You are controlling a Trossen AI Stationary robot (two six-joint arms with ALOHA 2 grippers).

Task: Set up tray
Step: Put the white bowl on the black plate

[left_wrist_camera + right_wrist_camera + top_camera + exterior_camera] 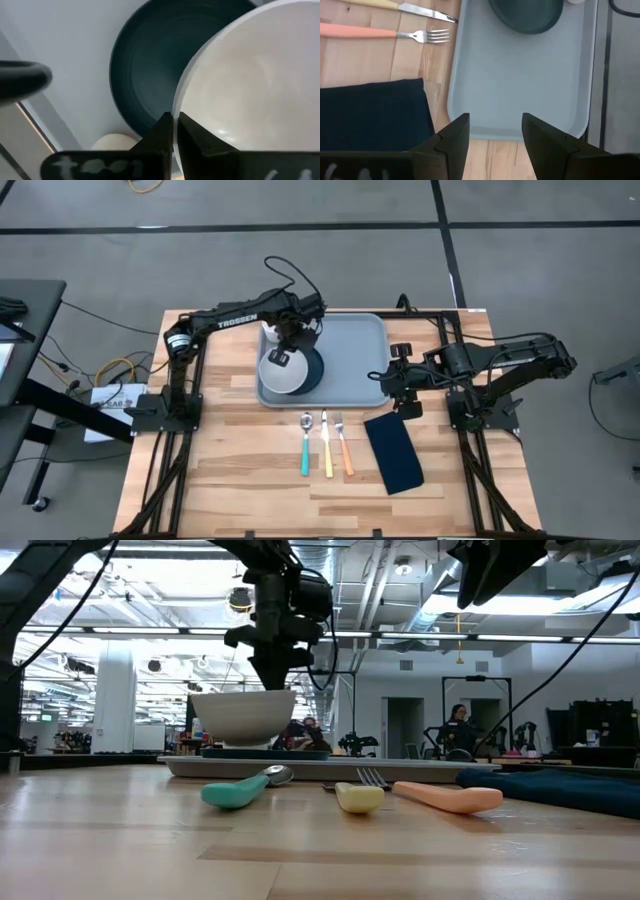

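Observation:
The light grey-blue tray point(350, 345) lies flat at the table's middle. A dark navy plate point(314, 370) rests in its left part. My left gripper point(284, 348) is shut on a white bowl point(280, 374), which sits over the plate's left side; in the low view the bowl point(243, 716) is right at the plate point(265, 752), touching or just above it, I cannot tell which. My right gripper point(495, 125) is open and hovers high by the tray's right edge point(470, 131), touching nothing. My left gripper pinches the bowl's rim point(176, 117) with one finger inside the bowl and one outside point(160, 137). The fingers come from above, pointing down. The bowl stays upright, mouth up, over the navy plate point(140, 75).
On the wood nearer than the tray lie a teal-handled spoon point(306, 448), a yellow-handled knife point(326, 450) and an orange-handled fork point(344, 450). A folded navy napkin point(393, 452) lies to their right. A small cream object point(270, 332) stands at the tray's far left.

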